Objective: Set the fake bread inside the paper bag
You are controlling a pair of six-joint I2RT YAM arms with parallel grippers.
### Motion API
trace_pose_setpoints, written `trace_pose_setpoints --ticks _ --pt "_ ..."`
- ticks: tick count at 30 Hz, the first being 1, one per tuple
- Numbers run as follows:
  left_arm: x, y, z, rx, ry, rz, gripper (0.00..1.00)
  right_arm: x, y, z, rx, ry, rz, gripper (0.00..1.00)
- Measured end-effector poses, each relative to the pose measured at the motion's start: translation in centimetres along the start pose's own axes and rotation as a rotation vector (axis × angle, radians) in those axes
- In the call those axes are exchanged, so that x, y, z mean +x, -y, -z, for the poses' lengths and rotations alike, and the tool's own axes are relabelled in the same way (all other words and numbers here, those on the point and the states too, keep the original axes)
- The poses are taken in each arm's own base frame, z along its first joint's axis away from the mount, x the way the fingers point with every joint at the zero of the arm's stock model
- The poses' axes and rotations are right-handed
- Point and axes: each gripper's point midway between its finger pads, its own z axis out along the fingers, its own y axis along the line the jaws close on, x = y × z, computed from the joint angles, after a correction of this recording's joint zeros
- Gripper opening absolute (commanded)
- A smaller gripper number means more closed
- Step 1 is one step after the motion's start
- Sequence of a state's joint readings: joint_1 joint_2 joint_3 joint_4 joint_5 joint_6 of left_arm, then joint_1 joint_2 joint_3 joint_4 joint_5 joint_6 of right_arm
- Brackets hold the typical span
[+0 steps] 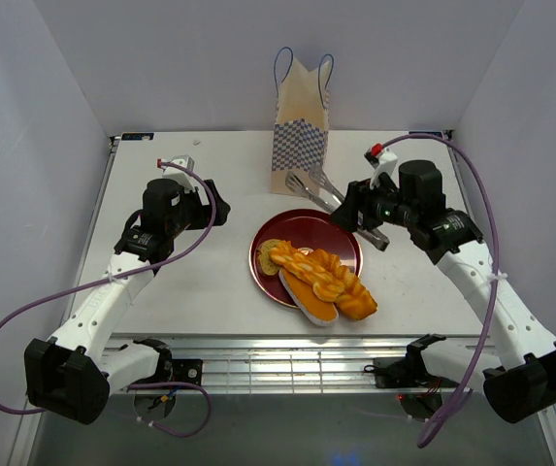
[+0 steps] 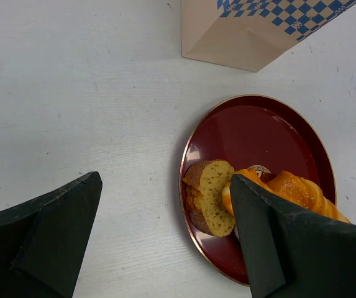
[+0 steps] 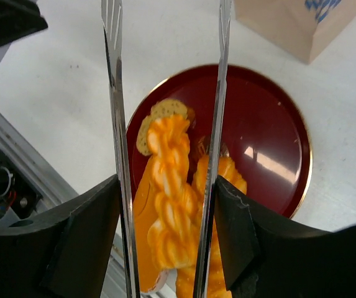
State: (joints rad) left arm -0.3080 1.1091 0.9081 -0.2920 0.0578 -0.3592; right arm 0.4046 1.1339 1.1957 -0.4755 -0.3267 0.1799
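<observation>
The fake bread lies on a dark red plate [image 1: 328, 226]: a braided loaf [image 1: 322, 275], a flat oval piece [image 1: 307, 293] hanging over the near rim, and small slices [image 1: 271, 250] at the left. The paper bag [image 1: 301, 116] stands upright behind the plate. My right gripper [image 1: 357, 209] holds metal tongs [image 1: 314, 186], whose two arms [image 3: 117, 124] stand apart above the braided loaf [image 3: 171, 192] without touching it. My left gripper [image 1: 221, 209] is open and empty, left of the plate; its view shows the slices [image 2: 212, 195] and the bag's base [image 2: 252, 31].
White enclosure walls stand close on the left, right and back. A metal rack [image 1: 278, 361] runs along the table's near edge below the plate. Purple cables loop off both arms.
</observation>
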Motion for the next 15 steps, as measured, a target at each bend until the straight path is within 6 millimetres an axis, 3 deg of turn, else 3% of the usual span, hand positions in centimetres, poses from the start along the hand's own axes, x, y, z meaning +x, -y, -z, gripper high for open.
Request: trace_pose_setpoints --ticks 10,15 --pt "-0.1 -0.2 0.0 -0.009 0.003 -0.001 0.95 8.6 -2.4 0.8 -0.086 -0.174 -0.001 0.66" --pt "-0.1 -0.2 0.0 -0.009 0.003 0.000 0.95 11.7 -2.8 1.0 -0.082 -0.281 0.020 0.66"
